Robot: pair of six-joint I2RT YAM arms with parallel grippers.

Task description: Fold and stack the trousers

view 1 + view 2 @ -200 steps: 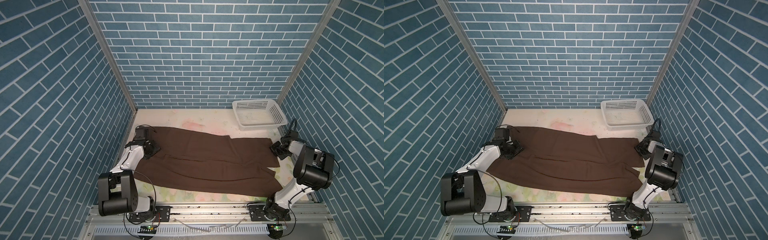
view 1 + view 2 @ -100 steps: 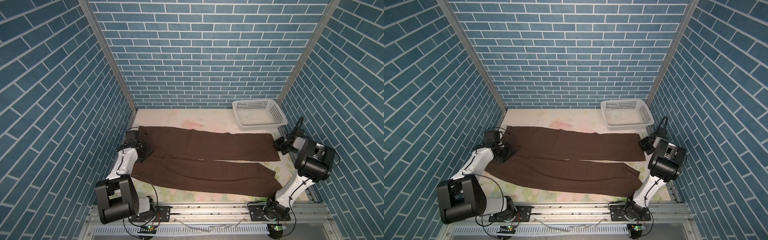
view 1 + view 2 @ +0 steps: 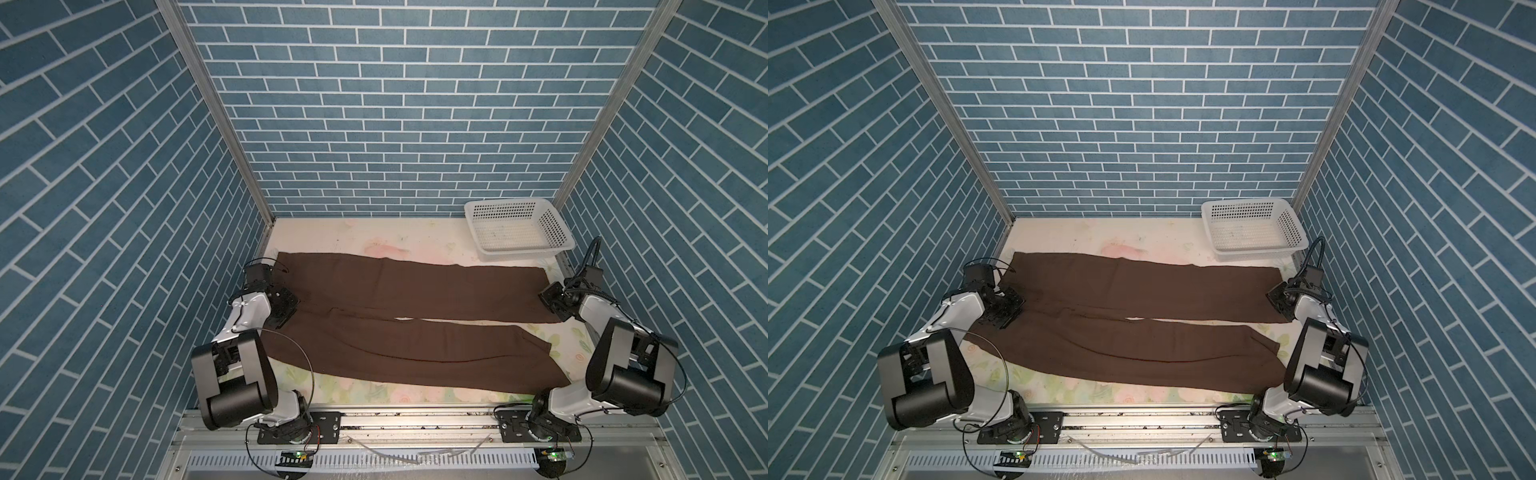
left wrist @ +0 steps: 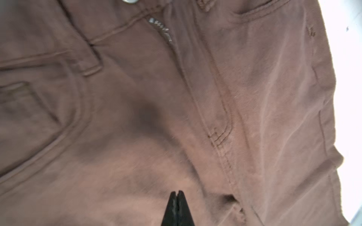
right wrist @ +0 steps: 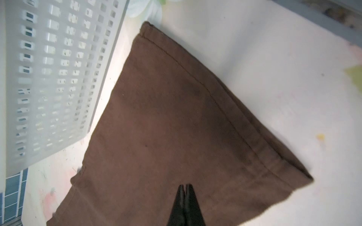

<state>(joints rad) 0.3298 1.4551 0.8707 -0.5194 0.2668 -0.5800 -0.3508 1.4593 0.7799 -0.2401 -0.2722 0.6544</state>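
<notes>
The dark brown trousers (image 3: pixel 415 291) (image 3: pixel 1142 291) lie flat across the table, waist to the left and both legs stretched to the right with a thin gap between them. My left gripper (image 3: pixel 289 309) (image 4: pixel 177 192) is shut, its tips just over the cloth below the fly and zip, with no fold visible between them. At the far leg's hem (image 5: pixel 215 101) sits my right gripper (image 3: pixel 549 304) (image 5: pixel 185 185), also shut, its tips over flat cloth a little inside the hem.
A white perforated basket (image 3: pixel 511 204) (image 3: pixel 1246 204) (image 5: pixel 58 78) stands at the back right, close to the far leg's end. Blue brick walls close in both sides. A floral table cover (image 3: pixel 374 237) shows bare behind the trousers.
The trousers lay bunched with the legs overlapping; my left gripper moved outward and the legs now lie stretched and apart. My left gripper has closed.
</notes>
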